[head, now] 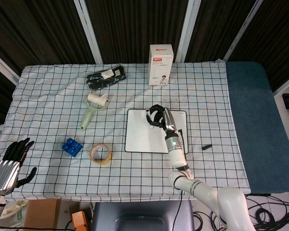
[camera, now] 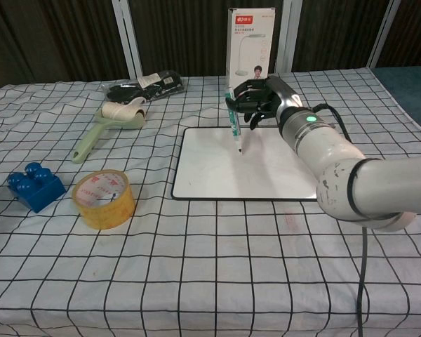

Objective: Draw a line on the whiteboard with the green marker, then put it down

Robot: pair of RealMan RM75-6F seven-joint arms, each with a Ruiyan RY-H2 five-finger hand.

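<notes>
Right hand (camera: 256,95) grips the green marker (camera: 231,125) near its top end, barrel close to upright, tip pointing down below the fingers. Tip sits over the upper middle of the whiteboard (camera: 281,172); contact with the surface cannot be told from either view. Board under and around the hand looks blank, no stroke visible (faint marks could be missed at this resolution). Left hand (head: 9,161) raised at the near left desk edge, fingers apart, holding nothing, well apart from the work.

Judged progress: marker picked up and positioned; the line is not yet drawn, and setting the marker down remains
</notes>
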